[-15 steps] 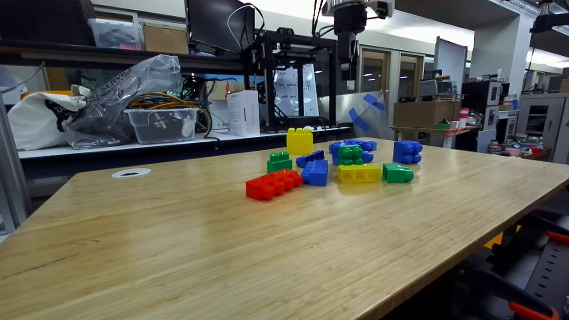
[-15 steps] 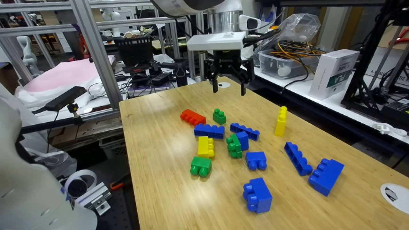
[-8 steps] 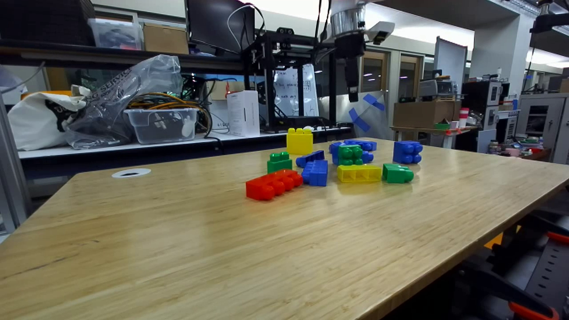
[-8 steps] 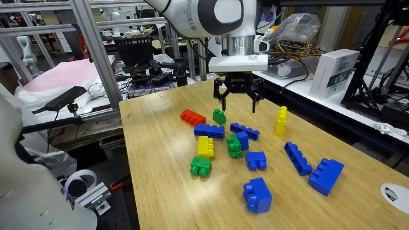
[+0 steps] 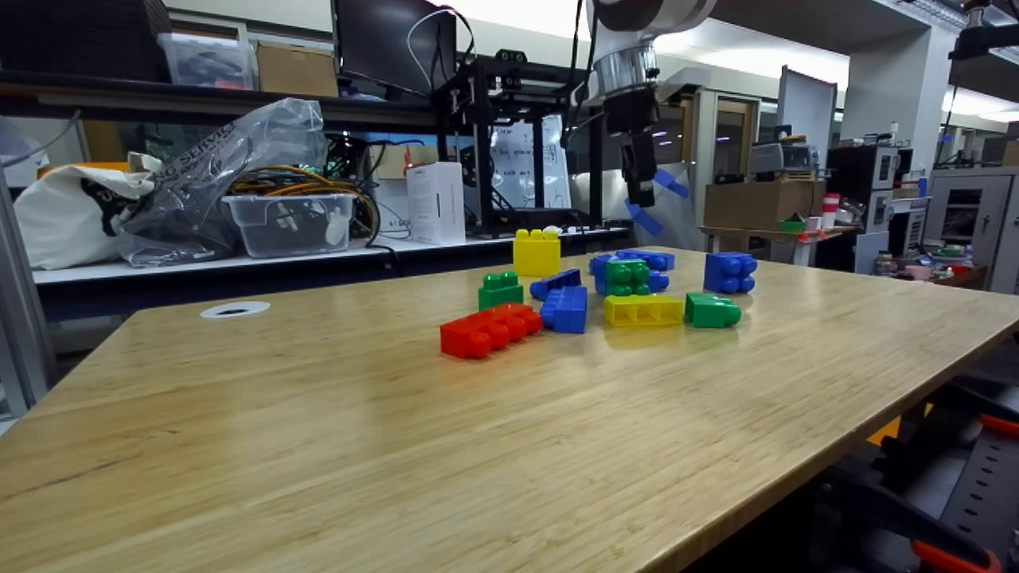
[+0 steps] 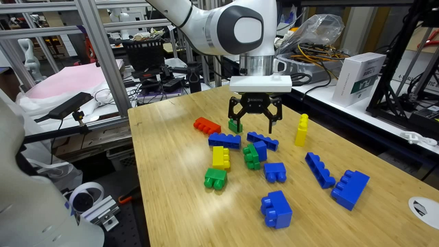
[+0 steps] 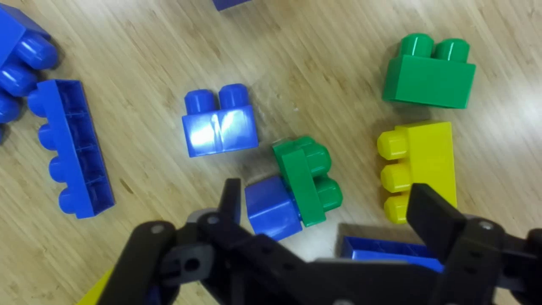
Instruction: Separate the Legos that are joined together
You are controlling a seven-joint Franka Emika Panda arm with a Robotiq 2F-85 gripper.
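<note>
Joined Legos [image 6: 254, 156], a green studded plastic brick [image 7: 302, 182] attached to a blue plastic block [image 7: 273, 207], lie mid-table on the light wooden tabletop [image 6: 171, 154]. Reading left to right in an exterior view, you find a red studded plastic brick [image 6: 206, 126], then a small green plastic brick [image 6: 217, 175] just beside a yellow plastic brick [image 6: 217, 157], then the joined pair. Your black two-finger gripper [image 6: 254, 128] hangs above the tabletop, fingers spread wide. In the wrist view, the pair appears between those fingers; how deeply its studs are seated is hard to judge from here. Right of the pair lies a small blue plastic brick [image 6: 275, 173], then an upright yellow plastic brick [image 6: 300, 133]; at the far right, a thin blue plastic brick [image 6: 318, 171] lies just beside a thick blue plastic brick [image 6: 351, 189].
</note>
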